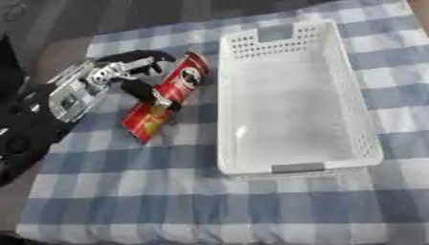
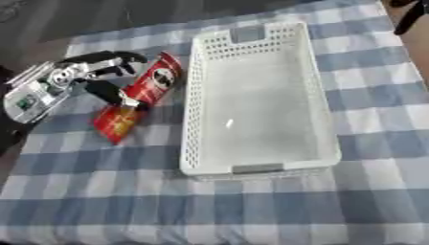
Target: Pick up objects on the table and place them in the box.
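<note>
A red cylindrical snack can lies at a slant on the checked cloth, just left of the white perforated box. Its top end points toward the box's far left corner. My left hand comes in from the left. The fingers curl just left of the can's upper part and the thumb lies across its middle, but the hand is still open around the can. The can's lower end still rests on the cloth. The box holds nothing. My right hand shows in no view.
The blue and white checked cloth covers the table, with open cloth in front of the box and to its right. The table's left edge and my dark left arm are at the left. A dark shape sits at the far right corner.
</note>
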Tool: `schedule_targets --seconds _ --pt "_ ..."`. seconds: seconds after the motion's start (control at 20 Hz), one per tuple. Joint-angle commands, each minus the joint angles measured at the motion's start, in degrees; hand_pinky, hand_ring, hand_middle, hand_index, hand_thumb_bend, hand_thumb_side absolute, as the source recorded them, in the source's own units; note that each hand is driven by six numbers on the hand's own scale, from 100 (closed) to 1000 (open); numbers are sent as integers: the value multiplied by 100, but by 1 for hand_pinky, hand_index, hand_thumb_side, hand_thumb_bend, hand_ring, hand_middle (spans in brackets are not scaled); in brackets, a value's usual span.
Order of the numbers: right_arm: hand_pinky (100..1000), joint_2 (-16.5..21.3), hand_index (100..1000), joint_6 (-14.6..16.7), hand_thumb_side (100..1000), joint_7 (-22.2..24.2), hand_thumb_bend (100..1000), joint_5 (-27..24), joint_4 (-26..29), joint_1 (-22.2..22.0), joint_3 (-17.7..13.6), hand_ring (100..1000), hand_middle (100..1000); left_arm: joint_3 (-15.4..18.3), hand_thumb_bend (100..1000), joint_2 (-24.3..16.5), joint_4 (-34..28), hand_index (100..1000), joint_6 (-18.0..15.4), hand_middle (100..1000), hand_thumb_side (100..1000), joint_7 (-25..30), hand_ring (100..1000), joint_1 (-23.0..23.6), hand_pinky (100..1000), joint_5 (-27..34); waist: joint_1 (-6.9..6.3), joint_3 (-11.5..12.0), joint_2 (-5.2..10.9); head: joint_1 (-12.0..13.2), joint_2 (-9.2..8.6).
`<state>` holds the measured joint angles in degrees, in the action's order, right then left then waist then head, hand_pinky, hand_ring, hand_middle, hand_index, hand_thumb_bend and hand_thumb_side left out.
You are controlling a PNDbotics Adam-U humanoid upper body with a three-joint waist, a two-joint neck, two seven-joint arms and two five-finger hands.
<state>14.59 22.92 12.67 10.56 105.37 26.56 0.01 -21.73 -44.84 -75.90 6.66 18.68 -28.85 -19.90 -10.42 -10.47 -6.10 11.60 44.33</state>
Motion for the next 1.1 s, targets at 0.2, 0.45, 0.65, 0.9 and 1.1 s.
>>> schedule_targets --seconds 0.2,0.45,0.65,0.9,1.1 --pt "366 37 853 3 787 18 100 -20 94 59 0 582 687 140 673 -23 185 1000 -20 981 114 26 836 -141 760 -306 25 17 57 49 -21" --pt "366 36 854 0 787 24 100 -20 94 53 1 582 687 155 677 46 265 1000 -99 970 131 -18 829 -178 749 -525 17 13 60 59 -21" --pt "366 40 854 -2 787 35 100 -20 91 42 5 582 687 160 681 150 392 1000 -169 963 139 6 825 -237 743 -692 1 14 65 67 -21" --pt "366 46 855 -5 787 53 100 -21 89 27 10 582 687 199 673 354 680 998 -282 956 148 109 826 -392 747 -913 -22 3 74 81 -21" --pt "366 54 855 -8 787 60 100 -21 91 23 10 582 687 236 658 514 909 997 -384 955 151 174 827 -519 747 -1073 -43 -16 80 85 -21"
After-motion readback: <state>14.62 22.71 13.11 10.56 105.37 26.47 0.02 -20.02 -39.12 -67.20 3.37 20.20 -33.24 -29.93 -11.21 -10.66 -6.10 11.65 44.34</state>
